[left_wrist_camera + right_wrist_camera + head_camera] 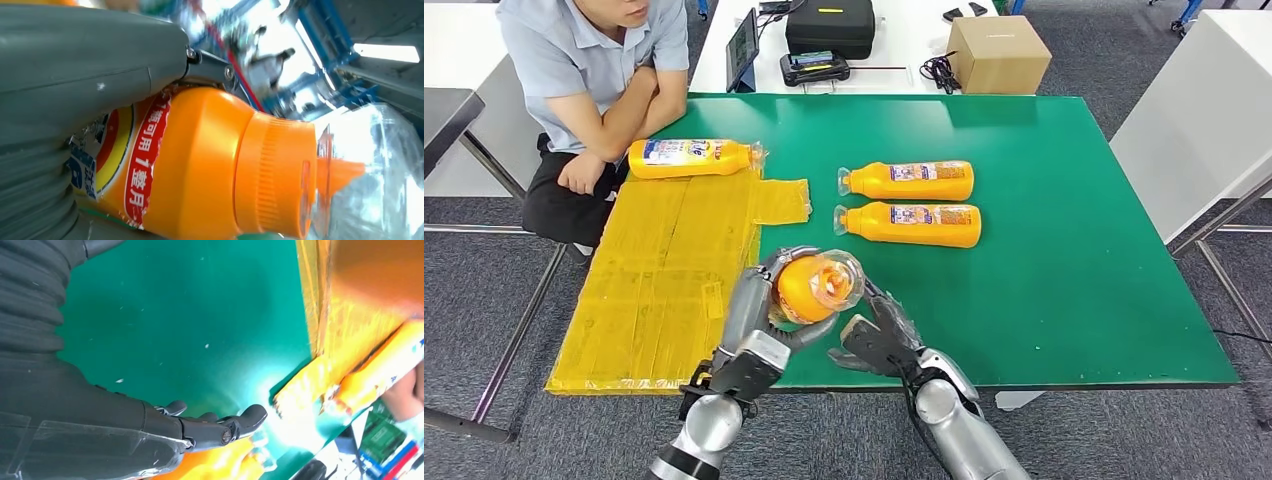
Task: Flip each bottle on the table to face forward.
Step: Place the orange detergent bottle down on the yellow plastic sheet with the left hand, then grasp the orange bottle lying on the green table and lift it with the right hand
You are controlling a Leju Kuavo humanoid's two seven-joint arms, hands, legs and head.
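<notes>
My left hand [759,305] grips an orange bottle [812,289] lifted off the green table [1074,270], its clear-wrapped cap end pointing toward me. The left wrist view shows that orange bottle [200,165] close up, with its ribbed cap and red label strip, against my grey thumb [85,65]. My right hand [879,340] is spread just right of the held bottle, holding nothing; its dark fingers [220,427] hover over the green surface. Two orange bottles [911,181] [912,224] lie side by side mid-table, caps to the left. Another orange bottle [692,157] lies at the far left.
A yellow taped sheet [664,270] covers the table's left part. A person [594,70] sits at the far left corner, arms resting by the far bottle. Behind stand a white table with a cardboard box [997,54], a black case [830,25] and a tablet [743,48].
</notes>
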